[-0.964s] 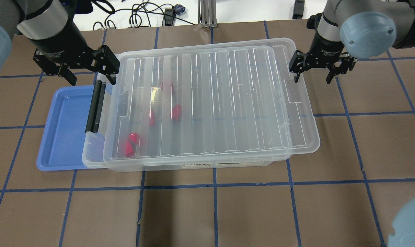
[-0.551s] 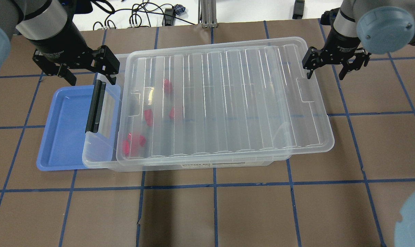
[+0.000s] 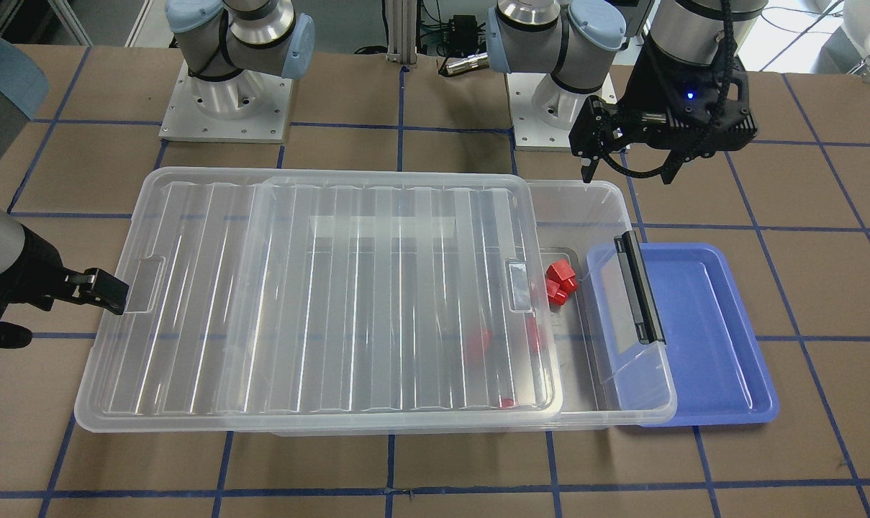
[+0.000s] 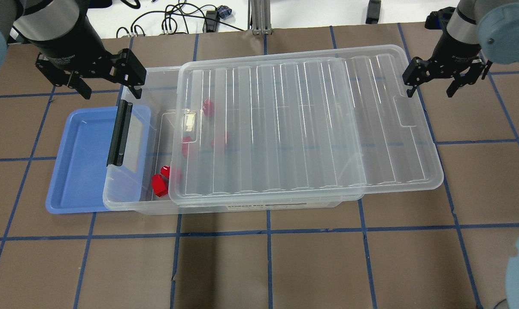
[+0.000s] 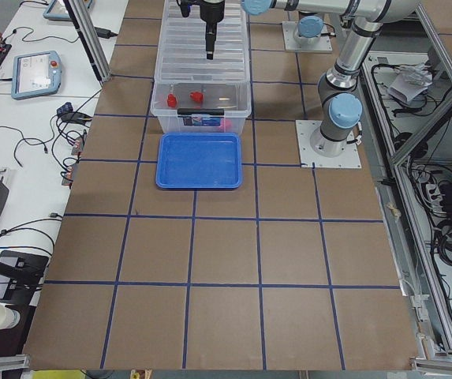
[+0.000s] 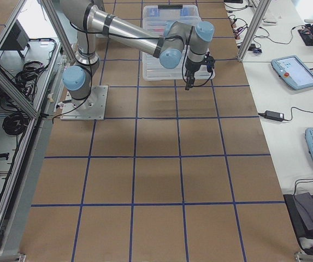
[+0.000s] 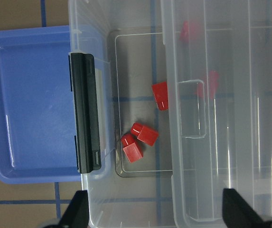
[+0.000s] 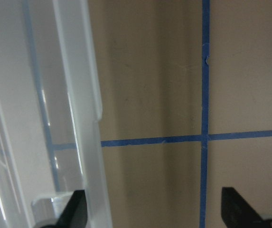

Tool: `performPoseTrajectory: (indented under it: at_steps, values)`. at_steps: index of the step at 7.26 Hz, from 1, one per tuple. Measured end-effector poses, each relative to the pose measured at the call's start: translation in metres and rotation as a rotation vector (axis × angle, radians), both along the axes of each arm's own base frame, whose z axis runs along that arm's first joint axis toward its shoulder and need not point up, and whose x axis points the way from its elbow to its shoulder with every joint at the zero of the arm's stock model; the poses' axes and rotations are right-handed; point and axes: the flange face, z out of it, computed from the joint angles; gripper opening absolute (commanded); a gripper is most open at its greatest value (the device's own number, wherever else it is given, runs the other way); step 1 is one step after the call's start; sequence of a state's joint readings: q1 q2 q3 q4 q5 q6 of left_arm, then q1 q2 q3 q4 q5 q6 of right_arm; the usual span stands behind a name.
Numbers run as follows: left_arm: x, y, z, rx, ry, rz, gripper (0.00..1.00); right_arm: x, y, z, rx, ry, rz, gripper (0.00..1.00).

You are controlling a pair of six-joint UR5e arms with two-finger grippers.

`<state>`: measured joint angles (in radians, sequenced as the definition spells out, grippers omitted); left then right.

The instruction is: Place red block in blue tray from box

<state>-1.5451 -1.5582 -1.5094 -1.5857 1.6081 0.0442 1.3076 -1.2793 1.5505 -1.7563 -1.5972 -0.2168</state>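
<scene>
Glossy red blocks lie in the clear box [image 4: 126,205], latch end, below and clear of the left gripper [image 4: 111,91], jaws wide. Right gripper [image 4: 431,92], jaws also wide, hangs beside the ribbed lid [image 4: 306,128] opposite.

clear plastic box [image 4: 126,202] sits flat on the table, its ribbed see-through lid [image 4: 306,128] lying on top but offset toward the far end from the black latch bar [image 4: 119,133], so a strip by the latch is uncovered. small glossy red blocks lie on the box floor in that strip. the periwinkle blue tray [image 4: 81,163] lies flat right against the latch end
</scene>
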Motion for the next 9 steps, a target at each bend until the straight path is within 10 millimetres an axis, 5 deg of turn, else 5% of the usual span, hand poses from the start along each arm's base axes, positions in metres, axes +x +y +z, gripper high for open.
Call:
performPoseTrajectory:
  at_steps: [5,9]
  values:
    - [-0.009,-0.029,-0.052,0.095,0.064,0.037,1.0,-0.052,0.004,0.003,-0.002,0.01,0.077,1.0]
    - [-0.025,-0.046,-0.119,0.087,0.072,0.061,1.0,-0.062,0.003,0.004,-0.008,0.046,0.122,1.0]
